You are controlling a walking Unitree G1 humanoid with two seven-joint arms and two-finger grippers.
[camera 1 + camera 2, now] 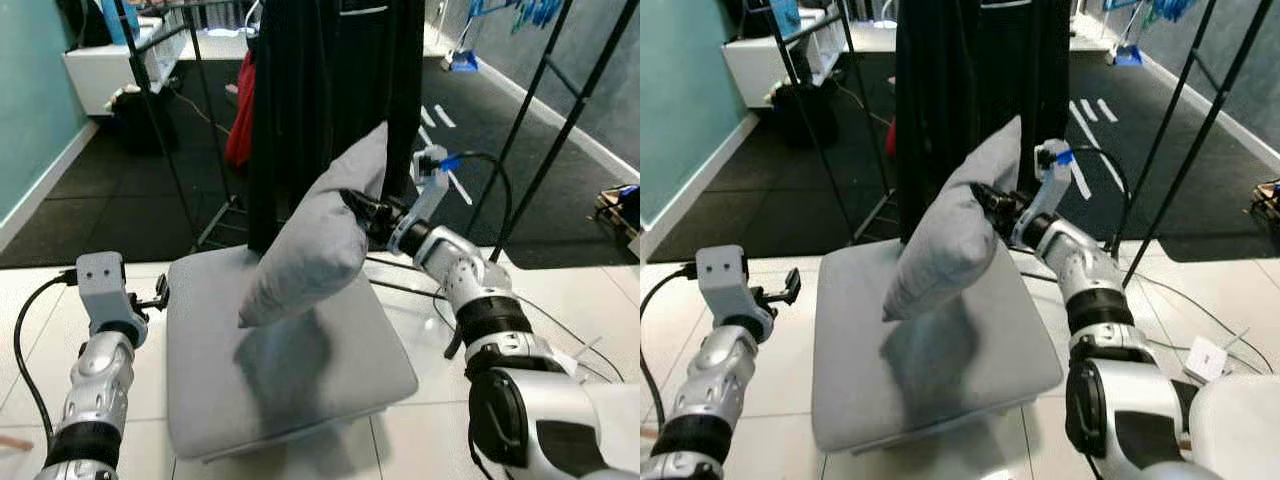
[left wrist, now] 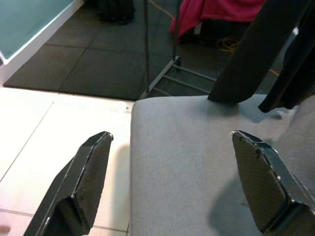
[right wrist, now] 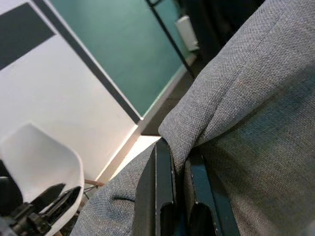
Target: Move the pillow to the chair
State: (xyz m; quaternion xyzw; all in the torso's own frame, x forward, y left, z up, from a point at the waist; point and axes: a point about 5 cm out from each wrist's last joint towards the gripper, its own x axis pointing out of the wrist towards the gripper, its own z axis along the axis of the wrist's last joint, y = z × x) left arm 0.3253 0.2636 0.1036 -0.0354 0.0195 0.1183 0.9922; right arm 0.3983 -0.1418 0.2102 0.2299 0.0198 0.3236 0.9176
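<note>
My right gripper (image 1: 358, 206) pinches the grey pillow (image 1: 315, 232), lifted above the grey cushion (image 1: 330, 375); my left gripper (image 1: 160, 291) hangs beside that cushion's edge.

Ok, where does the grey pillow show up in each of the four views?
Left eye view: pillow at centre, lifted above the grey cushion, pinched by the right gripper.
Right eye view: pillow at centre, same pose.
Left wrist view: a grey edge at the right border may be the pillow; cannot tell.
Right wrist view: pillow close up, a fold clamped between the fingers.
Shared landmark: the grey cushion.
</note>
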